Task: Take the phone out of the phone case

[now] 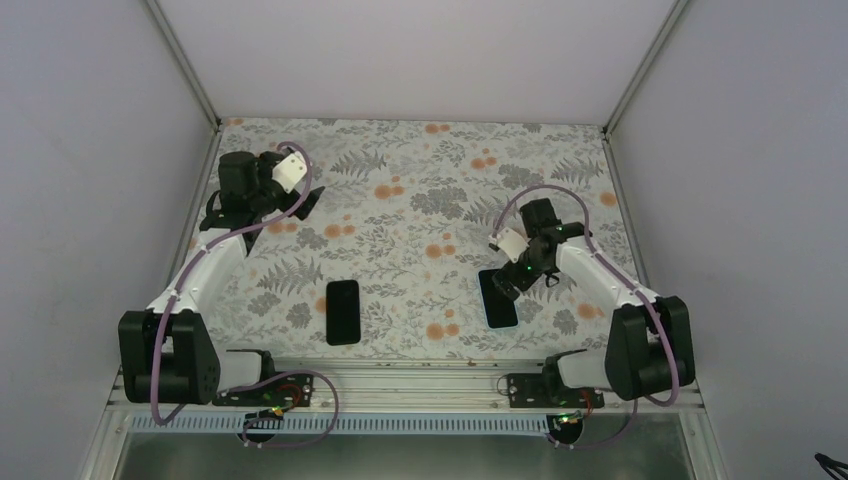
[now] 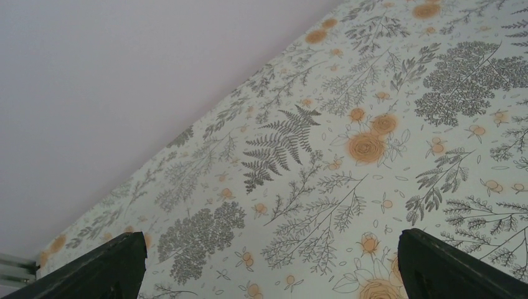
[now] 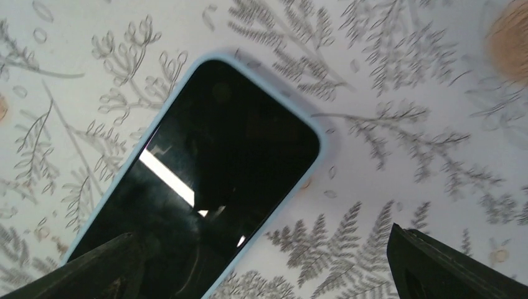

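Black fingertips of the right gripper fill the lower corners of the right wrist view, set wide apart and clamped on nothing. Between them lies the slim black phone with its dark glass screen facing up and reflecting a bright strip of light. It sits inside the light blue, soft, round-cornered phone case, whose rim shows as a thin pale band around the screen's edge. One fingertip overlaps the phone's near end in that view; whether it touches the glass I cannot tell. The other hangs over bare cloth beside the case.

From above, the cased phone lies flat on the front right part of the table, which is covered in a white cloth printed with grey ferns and orange flowers. A second, all-black rectangular phone lies well apart, on the front left part.

At the far left corner, the left gripper hangs over the cloth with its jaws spread and nothing between them.
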